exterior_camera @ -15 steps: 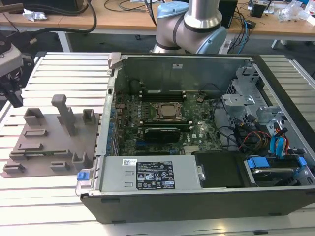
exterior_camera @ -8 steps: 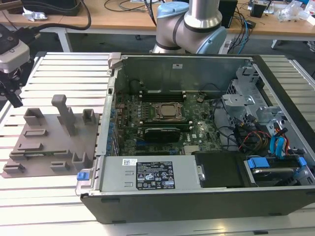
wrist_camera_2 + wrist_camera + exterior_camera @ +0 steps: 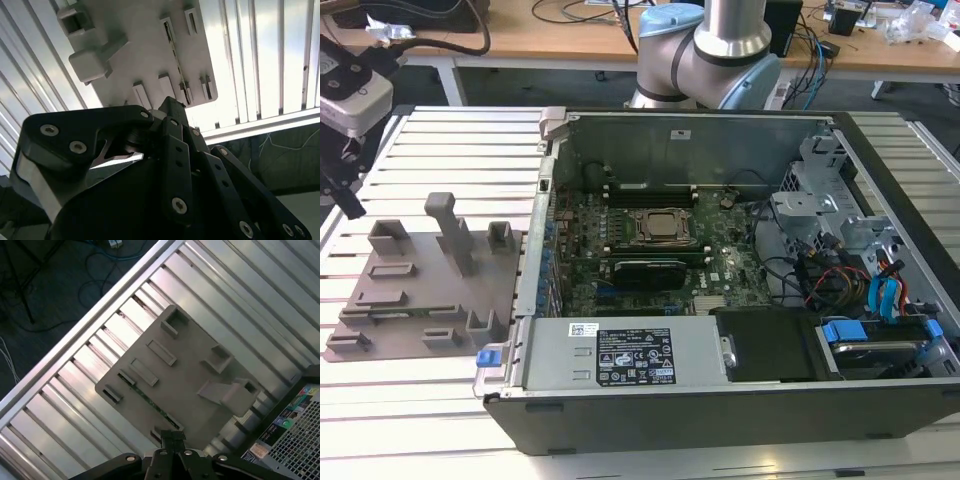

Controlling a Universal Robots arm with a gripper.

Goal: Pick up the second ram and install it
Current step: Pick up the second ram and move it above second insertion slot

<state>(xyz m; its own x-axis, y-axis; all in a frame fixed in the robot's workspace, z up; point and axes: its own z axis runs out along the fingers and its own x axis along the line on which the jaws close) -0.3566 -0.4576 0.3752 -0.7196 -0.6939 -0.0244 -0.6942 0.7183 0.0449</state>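
Grey plastic fixture plate (image 3: pixel 420 290) lies at the exterior view's left, on the ribbed aluminium worktop (image 3: pixel 450 150); blocks and slots stand up from its face. Dark green and slim, the second ram (image 3: pixel 149 401) rests on edge in a long slot of that plate, seen in the first wrist view; in the second wrist view it shows as a thin dark strip (image 3: pixel 177 62) in the same slot. Black end effector (image 3: pixel 172 435) hangs over the plate near one end of the ram; its tips are drawn narrow, close together, with nothing held between them. At the exterior view's centre and right sits the open computer case (image 3: pixel 720 410); the CPU socket (image 3: pixel 660 225) lies on the board inside; the robot arm (image 3: pixel 720 40) rises behind the case.
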